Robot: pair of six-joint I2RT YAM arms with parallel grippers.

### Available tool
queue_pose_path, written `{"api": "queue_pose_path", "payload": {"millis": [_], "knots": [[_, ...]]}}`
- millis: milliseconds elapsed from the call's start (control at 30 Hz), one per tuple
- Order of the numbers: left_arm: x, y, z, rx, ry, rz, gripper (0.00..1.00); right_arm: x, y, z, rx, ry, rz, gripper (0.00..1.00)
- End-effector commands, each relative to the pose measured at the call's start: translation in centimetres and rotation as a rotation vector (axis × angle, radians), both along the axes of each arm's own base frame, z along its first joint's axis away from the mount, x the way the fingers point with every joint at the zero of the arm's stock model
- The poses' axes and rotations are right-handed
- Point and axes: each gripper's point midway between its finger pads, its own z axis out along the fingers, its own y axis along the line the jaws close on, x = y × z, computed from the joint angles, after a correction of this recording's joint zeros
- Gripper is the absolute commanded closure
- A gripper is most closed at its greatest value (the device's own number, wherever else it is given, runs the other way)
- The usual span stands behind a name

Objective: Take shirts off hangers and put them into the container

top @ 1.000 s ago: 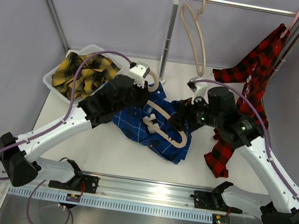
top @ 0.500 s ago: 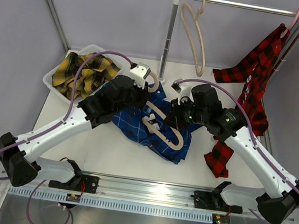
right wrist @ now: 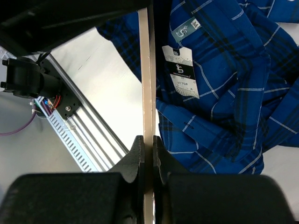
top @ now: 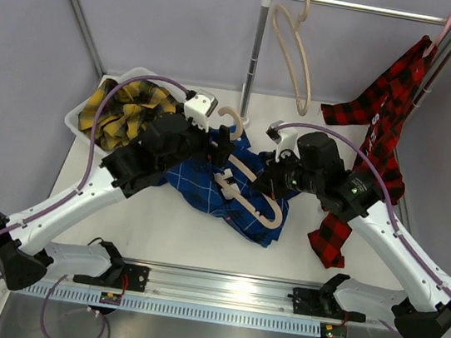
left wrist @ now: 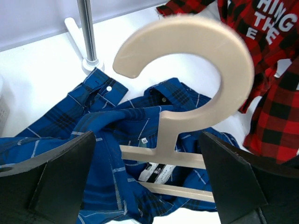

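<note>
While the left gripper (left wrist: 149, 186) stands released, its black wedge-shaped fingers (left wrist: 60, 182) spread wide either side of the round hook without touching it, the right gripper (right wrist: 148, 151) is clenched on the thin flat bar of the same pale beige hanger (top: 248, 196). That smooth, curved hanger is held up above the table, one end still in the blue shirt (top: 202, 187), a crumpled plaid with fine white lines and a paper tag (right wrist: 181, 70) at the collar, heaped at the centre of the white tabletop (top: 158, 231). At 10 o'clock the yellow-and-black shirt (top: 124, 113) is bunched in the translucent container (top: 71, 120). At 2 o'clock the red-and-black shirt (top: 386, 99) hangs from the rack (top: 256, 56) on a pinkish hanger (top: 436, 37); a bare hanger (top: 296, 53) dangles at 12.
</note>
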Motion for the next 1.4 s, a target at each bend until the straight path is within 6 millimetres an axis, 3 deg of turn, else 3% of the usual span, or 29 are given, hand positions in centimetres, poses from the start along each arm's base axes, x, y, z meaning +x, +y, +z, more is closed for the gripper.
{"api": "queue_pose_path", "payload": {"millis": [0,233,400,700,800,900,933,1033,1067,1100,1367], "knots": [[-1.2,0.3,3.8,-0.062,-0.053,-0.034,0.01,-0.1,0.0,0.6,0.014,-0.032,-0.007,1.00],[-2.7,2.7,2.3,-0.018,-0.045,-0.007,0.01,0.5,-0.1,0.3,-0.001,-0.039,-0.028,1.00],[-2.9,3.7,0.4,0.014,-0.026,0.025,0.17,0.6,-0.1,0.3,0.001,-0.038,-0.039,1.00],[-1.1,1.8,-4.7,0.120,0.107,0.026,0.27,0.5,-0.1,0.4,0.008,-0.033,-0.040,1.00],[-0.5,1.5,-5.6,0.132,0.132,0.043,0.35,0.3,-0.1,0.4,0.016,-0.033,-0.035,1.00],[0.5,2.2,-6.2,0.142,0.147,0.082,0.51,0.2,-0.2,0.1,0.018,-0.029,-0.034,1.00],[1.0,2.8,-6.3,0.137,0.153,0.112,0.61,0.1,-0.2,0.0,0.015,-0.027,-0.034,1.00],[1.8,4.1,-6.1,0.126,0.153,0.159,0.79,-0.1,-0.6,0.0,0.018,-0.037,-0.039,1.00],[1.8,4.4,-6.0,0.124,0.148,0.169,0.92,-0.4,-1.0,0.1,0.015,-0.038,-0.043,1.00],[2.0,4.7,-5.8,0.122,0.143,0.182,0.98,-0.5,-1.1,0.1,0.015,-0.043,-0.045,1.00],[3.1,9.7,-5.9,0.212,0.124,0.382,1.00,-2.8,-4.6,0.6,0.001,-0.060,-0.104,1.00]]}}
